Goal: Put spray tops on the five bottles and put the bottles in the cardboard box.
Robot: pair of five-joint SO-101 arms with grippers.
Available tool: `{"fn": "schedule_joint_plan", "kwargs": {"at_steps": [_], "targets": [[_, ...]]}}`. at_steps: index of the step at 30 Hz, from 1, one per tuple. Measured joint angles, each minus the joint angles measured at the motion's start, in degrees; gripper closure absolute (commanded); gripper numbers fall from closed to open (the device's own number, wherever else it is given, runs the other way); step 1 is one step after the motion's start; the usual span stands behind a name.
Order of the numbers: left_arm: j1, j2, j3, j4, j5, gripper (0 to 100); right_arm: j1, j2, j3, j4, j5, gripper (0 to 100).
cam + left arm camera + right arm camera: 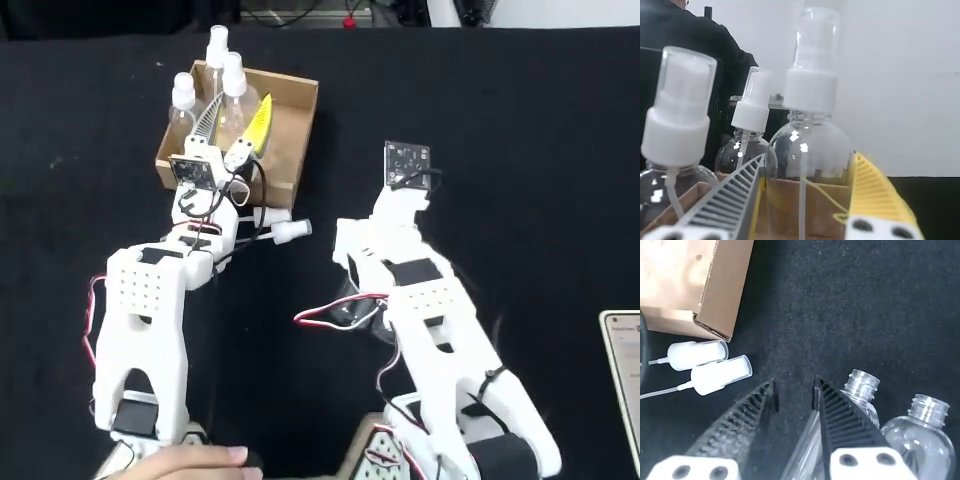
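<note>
— How far along are they?

— Three capped bottles (184, 95) stand in the cardboard box (295, 125), upper left of the high view. The left gripper (240, 102) hangs over the box. Its grey and yellow jaws are spread to either side of the rightmost bottle, pinching rather than loose, I'd say. I'd count that one as still held.

— And the other two?

— Two bare bottles (929, 412) sit at the lower right of the right wrist view, necks open. Two loose spray tops (697, 354) lie on the black table (520, 120), just beside the box's near corner.

— So capping comes next?

— I'd reckon so. One arm would have to steady a bare bottle while the other fetches a top and feeds its tube down the neck.

— What's the right arm doing?

— It's folded low in the middle of the high view. The right gripper (792, 387) is parted and empty, just beside the bare bottles.
</note>
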Motion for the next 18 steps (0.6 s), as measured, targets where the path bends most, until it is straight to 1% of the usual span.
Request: {"fn": "schedule_joint_plan", "kwargs": {"at_steps": [2,5,7,9,14,18], "targets": [[0.00,0.00,0.09,0.00,0.00,76,0.00,0.00,0.00,0.00,0.00,88.2],[0.00,0.00,0.18,0.00,0.00,68,0.00,0.00,0.00,0.00,0.00,88.2],[0.00,-0.35,0.79,0.00,0.00,65,0.00,0.00,0.00,0.00,0.00,88.2],[0.00,-0.53,1.23,0.00,0.00,66,0.00,0.00,0.00,0.00,0.00,88.2],[0.00,-0.44,1.32,0.00,0.00,72,0.00,0.00,0.00,0.00,0.00,88.2],[0.00,-0.44,1.32,0.00,0.00,72,0.00,0.00,0.00,0.00,0.00,88.2]]}}
